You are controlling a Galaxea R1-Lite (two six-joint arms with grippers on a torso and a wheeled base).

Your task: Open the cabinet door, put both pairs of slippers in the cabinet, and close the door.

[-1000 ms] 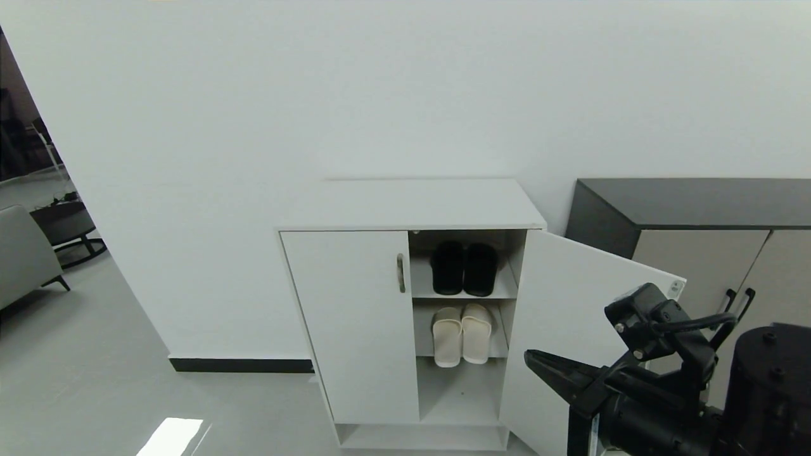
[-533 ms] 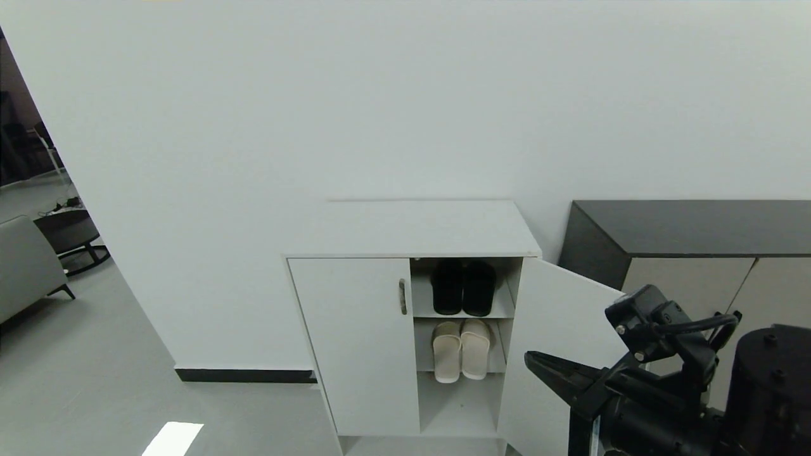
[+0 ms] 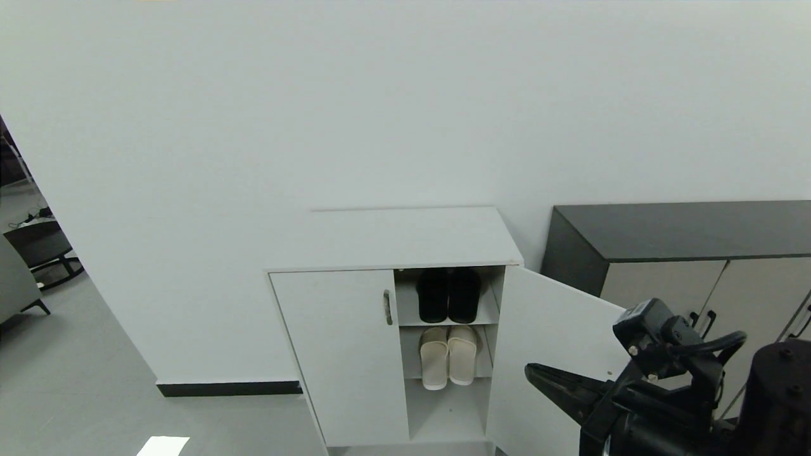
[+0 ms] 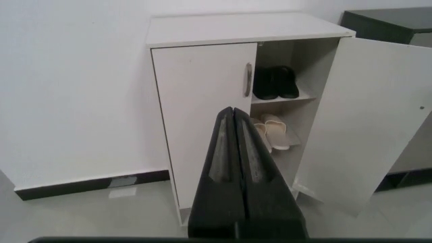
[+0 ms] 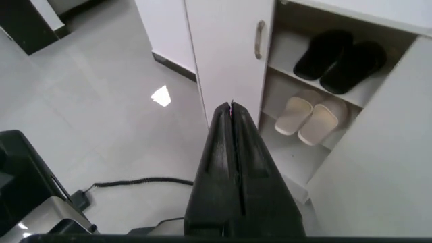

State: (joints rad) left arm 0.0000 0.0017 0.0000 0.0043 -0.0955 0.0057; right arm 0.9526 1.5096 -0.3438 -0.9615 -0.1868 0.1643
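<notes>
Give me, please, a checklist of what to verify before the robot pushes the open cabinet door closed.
1. Black slippers inside the cabinet: ok.
2. Cream slippers inside, below the black pair: ok.
3. Cream pair clear of the door's swing: cannot tell; they seem to overhang their shelf at the front.
4. Left door closed: ok.
5. Right door closed: not ok, it stands open.
6. Left gripper and right gripper shut and empty: ok.
</notes>
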